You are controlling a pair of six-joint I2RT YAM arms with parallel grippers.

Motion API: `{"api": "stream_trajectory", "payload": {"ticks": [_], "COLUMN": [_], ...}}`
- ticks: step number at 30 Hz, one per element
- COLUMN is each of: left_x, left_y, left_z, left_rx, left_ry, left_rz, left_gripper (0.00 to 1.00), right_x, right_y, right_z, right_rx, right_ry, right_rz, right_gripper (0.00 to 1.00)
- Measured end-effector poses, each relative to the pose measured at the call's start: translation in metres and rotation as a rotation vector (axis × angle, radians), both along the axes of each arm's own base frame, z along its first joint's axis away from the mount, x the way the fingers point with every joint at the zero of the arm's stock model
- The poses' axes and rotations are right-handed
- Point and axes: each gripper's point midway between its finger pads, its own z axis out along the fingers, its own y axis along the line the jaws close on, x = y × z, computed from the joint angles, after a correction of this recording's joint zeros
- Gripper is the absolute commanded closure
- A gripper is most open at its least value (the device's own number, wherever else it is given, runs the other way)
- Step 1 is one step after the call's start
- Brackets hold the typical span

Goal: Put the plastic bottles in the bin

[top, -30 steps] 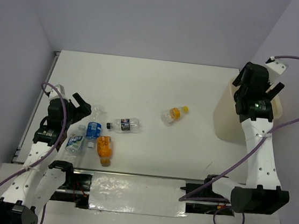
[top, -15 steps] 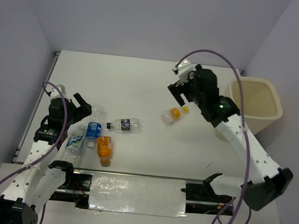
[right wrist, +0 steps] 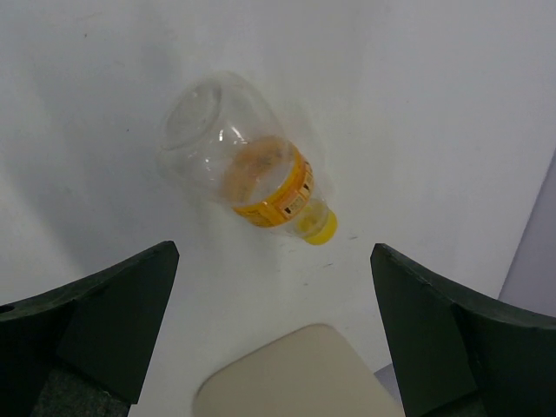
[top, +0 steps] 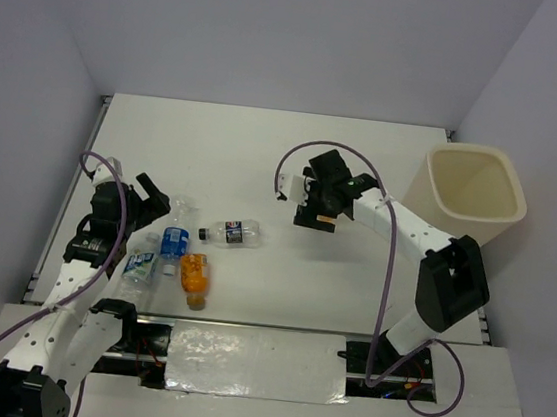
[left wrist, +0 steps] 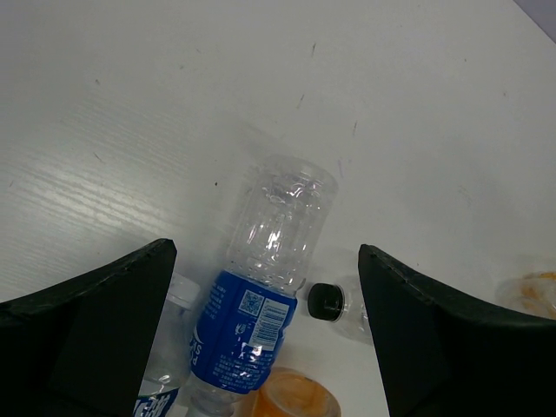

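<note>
Several plastic bottles lie at the left: one with a blue label, a clear one, an orange one and a dark-labelled one. My left gripper is open and empty just behind them. In the left wrist view the blue-label bottle lies between the open fingers of the left gripper. My right gripper is open above a clear bottle with an orange label and yellow cap, which the arm hides in the top view. The right gripper holds nothing. The cream bin stands at the far right.
A black bottle cap and the orange bottle show in the left wrist view. A cream rounded shape sits at the bottom of the right wrist view. Walls close the table at the back and sides.
My right arm has swung from over the bin leftward and down, and now hangs open above the orange-label bottle. The left arm and the bottles at the left have not moved.
</note>
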Motion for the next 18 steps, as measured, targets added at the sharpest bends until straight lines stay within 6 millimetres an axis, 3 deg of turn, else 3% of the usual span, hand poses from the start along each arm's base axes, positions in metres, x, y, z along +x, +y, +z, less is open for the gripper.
{"api": "stream_trajectory", "payload": {"ticks": [6,13,18], "left_x": [0.0,0.0,-0.003], "left_y": [0.002,0.004,0.006], "left_z": [-0.002,-0.007,-0.007], "left_rx": [0.007,0.011,0.019], "left_ry": [0.009,0.029,0.034], "left_rz": [0.01,0.017,0.03], "left_gripper": [0.01,0.01,0.01], "right_x": [0.002,0.007,0.008], "right_y": [-0.002,0.013,0.021], "right_z": [-0.051,-0.077,-0.102], "right_rx": [-0.114,-0.092,-0.073], "right_ry": [0.099,0.141,0.189], "right_rz": [0.058,0.102,0.093], "right_gripper": [0.0,0.01,0.08]}}
